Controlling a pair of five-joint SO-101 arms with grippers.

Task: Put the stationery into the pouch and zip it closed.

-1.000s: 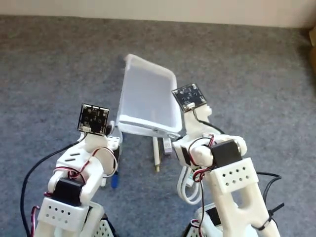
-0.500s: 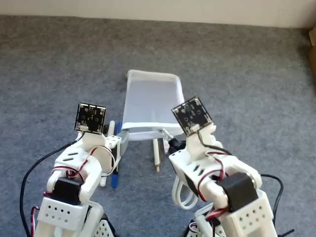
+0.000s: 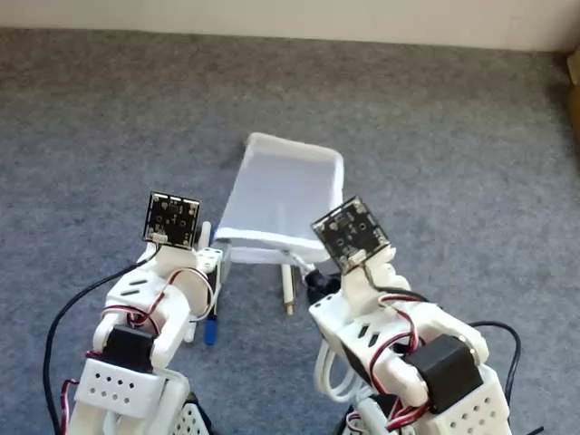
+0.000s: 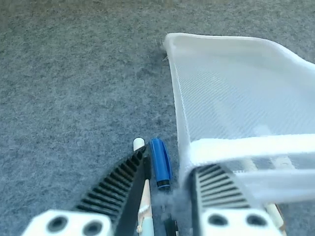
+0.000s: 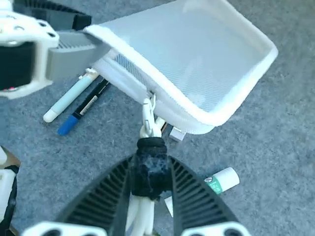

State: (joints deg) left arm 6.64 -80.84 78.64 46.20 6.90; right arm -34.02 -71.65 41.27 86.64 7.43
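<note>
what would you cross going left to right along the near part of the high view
left arm → blue pen → beige stick → right arm

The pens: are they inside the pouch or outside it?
Outside. The blue-capped pen and the pale pen lie on the carpet beside the pouch, not in it.
</note>
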